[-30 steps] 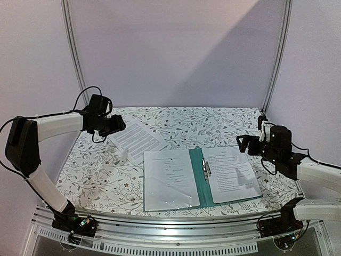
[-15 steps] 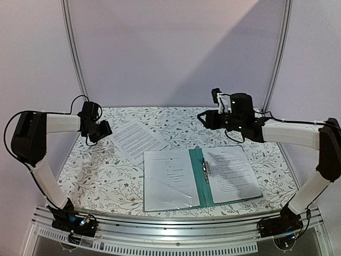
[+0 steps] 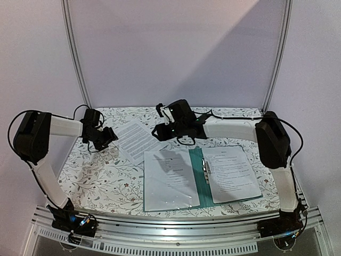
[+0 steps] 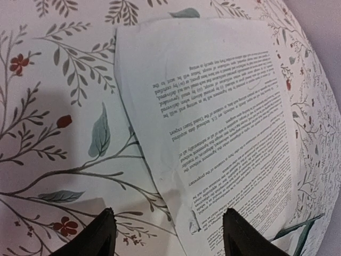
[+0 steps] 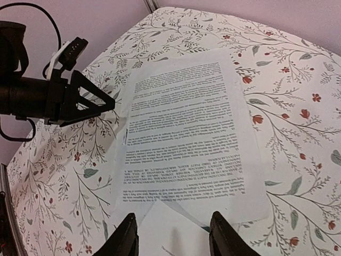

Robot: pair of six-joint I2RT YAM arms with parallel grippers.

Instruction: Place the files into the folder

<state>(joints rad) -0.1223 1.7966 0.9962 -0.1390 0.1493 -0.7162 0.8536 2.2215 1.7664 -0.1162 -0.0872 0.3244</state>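
One loose file sheet lies on the floral table, behind and left of the open teal folder. Another printed file sheet rests on the folder's right half, beside the metal clip. My left gripper is open at the loose sheet's left edge. In the left wrist view its jaws straddle that edge of the sheet. My right gripper hovers open over the sheet's right side. In the right wrist view it frames the sheet and the folder's near corner, gripping nothing.
The folder's left flap lies flat with a glossy white cover. The booth's back wall and metal posts close in the table. The left gripper shows in the right wrist view, close to the sheet.
The right arm swung from the table's right side across to the loose sheet, and its jaws narrowed. The left gripper shifted slightly at the sheet's left edge.
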